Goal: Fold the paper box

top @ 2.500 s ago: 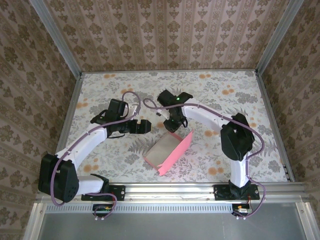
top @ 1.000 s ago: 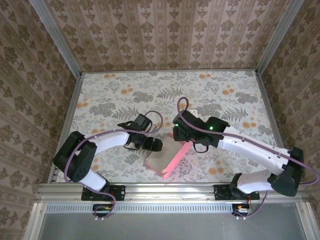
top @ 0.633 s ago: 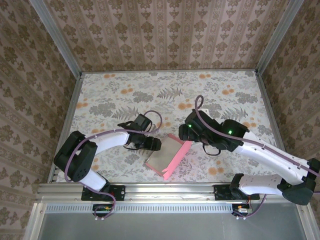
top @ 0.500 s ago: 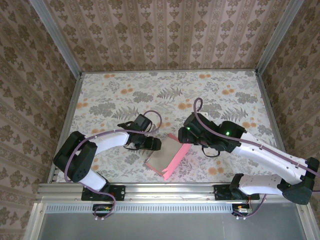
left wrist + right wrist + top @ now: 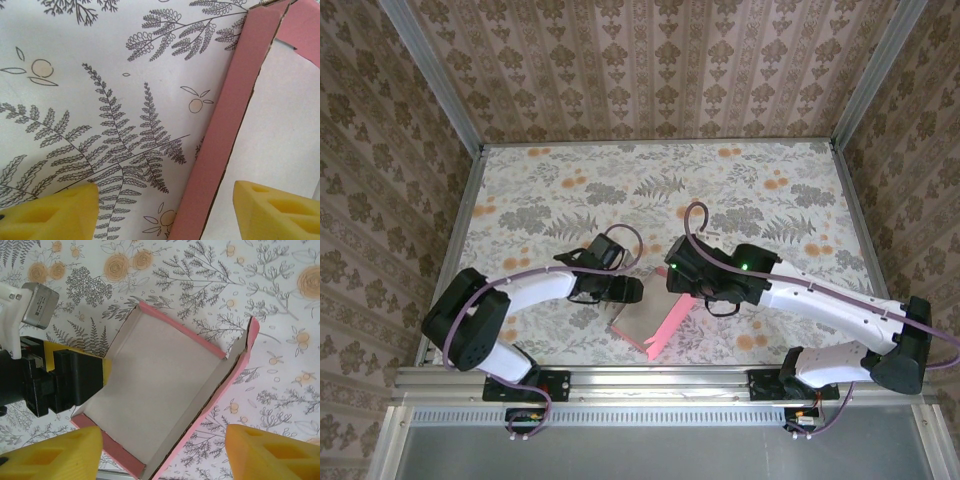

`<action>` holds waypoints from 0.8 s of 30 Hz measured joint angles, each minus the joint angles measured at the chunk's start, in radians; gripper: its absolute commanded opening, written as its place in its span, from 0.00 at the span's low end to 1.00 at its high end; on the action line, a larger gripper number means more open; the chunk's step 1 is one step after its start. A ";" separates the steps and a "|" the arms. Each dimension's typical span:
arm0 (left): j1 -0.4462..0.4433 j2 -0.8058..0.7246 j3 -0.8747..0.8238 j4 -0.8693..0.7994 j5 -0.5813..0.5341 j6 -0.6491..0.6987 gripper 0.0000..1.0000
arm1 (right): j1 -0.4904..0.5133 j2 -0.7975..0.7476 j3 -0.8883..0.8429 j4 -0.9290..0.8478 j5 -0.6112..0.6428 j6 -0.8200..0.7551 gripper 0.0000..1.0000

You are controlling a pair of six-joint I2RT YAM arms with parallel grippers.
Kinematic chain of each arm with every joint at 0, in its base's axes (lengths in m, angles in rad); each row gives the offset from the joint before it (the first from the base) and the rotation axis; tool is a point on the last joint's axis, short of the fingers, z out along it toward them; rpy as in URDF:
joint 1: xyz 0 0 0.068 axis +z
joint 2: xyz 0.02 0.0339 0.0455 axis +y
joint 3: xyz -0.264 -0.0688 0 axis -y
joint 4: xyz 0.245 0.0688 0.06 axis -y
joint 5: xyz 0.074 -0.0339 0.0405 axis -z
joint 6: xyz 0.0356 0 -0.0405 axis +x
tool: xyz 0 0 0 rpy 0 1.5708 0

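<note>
We see our left fingers spread open with one pink wall of the paper box standing ungripped between them, while our right fingers hang wide open and empty above the box on the desk.

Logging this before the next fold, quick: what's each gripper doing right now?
Left gripper: jaws open, straddling a side wall of the paper box, not clamped.
Right gripper: jaws open above the box, holding nothing.
</note>
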 measured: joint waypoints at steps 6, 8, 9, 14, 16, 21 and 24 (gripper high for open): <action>-0.018 -0.026 -0.031 0.039 0.061 -0.029 0.70 | 0.007 0.000 -0.012 -0.011 0.001 0.033 0.47; -0.029 -0.045 -0.037 0.032 0.095 -0.036 0.70 | 0.007 0.000 -0.013 -0.013 0.002 0.042 0.42; -0.031 -0.058 -0.038 0.027 0.105 -0.036 0.70 | 0.007 0.000 -0.014 -0.014 0.002 0.042 0.38; 0.014 -0.172 -0.039 0.003 0.135 -0.034 0.69 | 0.006 0.000 -0.014 -0.017 0.003 0.035 0.22; 0.045 -0.211 -0.035 -0.015 0.136 -0.022 0.68 | 0.002 0.000 -0.014 -0.017 0.002 0.023 0.17; 0.105 -0.247 0.006 -0.082 0.134 0.021 0.68 | -0.031 -0.004 -0.013 -0.018 -0.007 -0.024 0.07; 0.121 -0.251 0.024 -0.099 0.135 0.041 0.67 | -0.064 -0.009 -0.013 -0.027 -0.026 -0.088 0.03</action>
